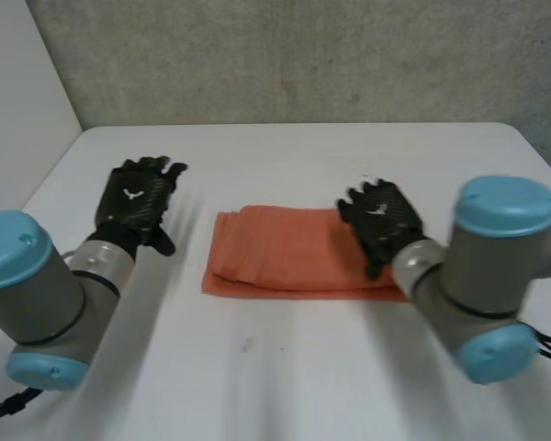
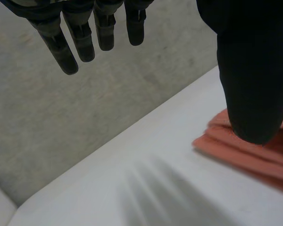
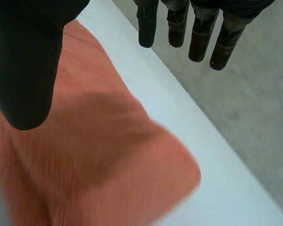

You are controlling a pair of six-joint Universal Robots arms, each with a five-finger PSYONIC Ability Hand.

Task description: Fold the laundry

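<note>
My right fingers (image 3: 198, 40) hang straight and a little apart, the right thumb (image 3: 26, 75) off to one side, pinching nothing. My left fingers (image 2: 80, 42) are the same: straight, relaxed, holding nothing.

The right hand (image 1: 383, 220) is over the right end of the orange cloth (image 1: 285, 253), its shadow falling on the fabric under the palm. Whether it touches, I cannot tell. The left hand (image 1: 136, 204) hovers over the bare table (image 1: 285, 367), beside the cloth's left end with a gap between.

The cloth lies mid-table, already doubled into a band. Its long axis runs left to right between my two arms, and its layered edges show just past my left thumb (image 2: 254, 94).

So the right hand is the nearer one, I judge. A further fold would likely carry one short end across toward the other — and the right hand could do that alone.
</note>
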